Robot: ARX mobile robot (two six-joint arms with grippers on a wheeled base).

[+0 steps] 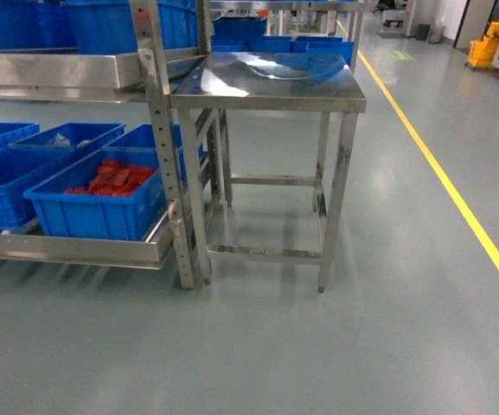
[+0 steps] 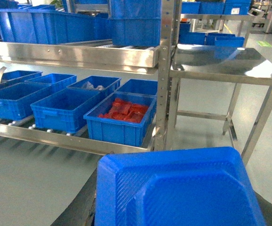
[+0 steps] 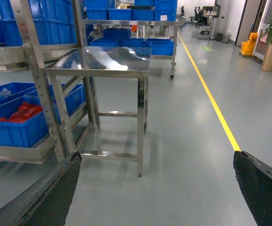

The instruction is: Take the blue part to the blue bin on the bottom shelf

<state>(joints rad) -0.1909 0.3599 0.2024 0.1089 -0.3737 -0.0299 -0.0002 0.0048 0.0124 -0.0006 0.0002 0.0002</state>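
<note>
The blue part (image 2: 183, 183) fills the bottom of the left wrist view, and my left gripper (image 2: 178, 209) is shut on it, with dark fingers (image 2: 86, 202) showing at its sides. It hangs above the floor in front of the bottom shelf (image 2: 55, 139). An empty blue bin (image 2: 60, 110) stands on that shelf, left of a like tote with red bags (image 2: 124, 117). My right gripper (image 3: 157, 188) is open over bare floor, holding nothing. The head view shows the bottom shelf (image 1: 67, 248) and a blue bin (image 1: 7, 177), but neither gripper.
A square steel table (image 1: 266, 86) stands right of the rack upright (image 1: 167, 156). More blue totes (image 2: 55, 26) sit on the upper tier. A yellow floor line (image 1: 457, 199) runs along the right. Open grey floor lies in front of the rack.
</note>
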